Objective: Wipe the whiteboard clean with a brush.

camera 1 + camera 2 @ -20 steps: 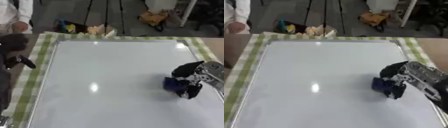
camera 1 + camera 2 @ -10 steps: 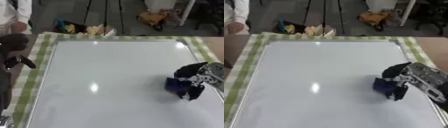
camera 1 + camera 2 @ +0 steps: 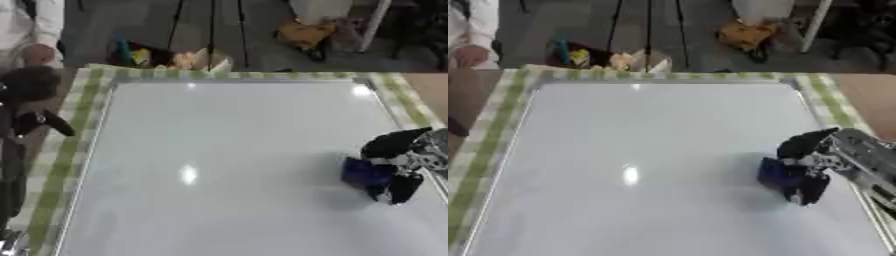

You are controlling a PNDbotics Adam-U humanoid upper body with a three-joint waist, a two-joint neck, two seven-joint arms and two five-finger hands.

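Blue brush (image 3: pixel 779 173) pinched in right hand (image 3: pixel 811 167), on whiteboard (image 3: pixel 649 150).

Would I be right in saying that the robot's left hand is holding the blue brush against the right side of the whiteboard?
Not quite: it is the right hand, not the left, whose fingers curl round the blue brush on the right side of the whiteboard. The right eye view shows that arm entering from the right. The left hand sits off the board's left edge.
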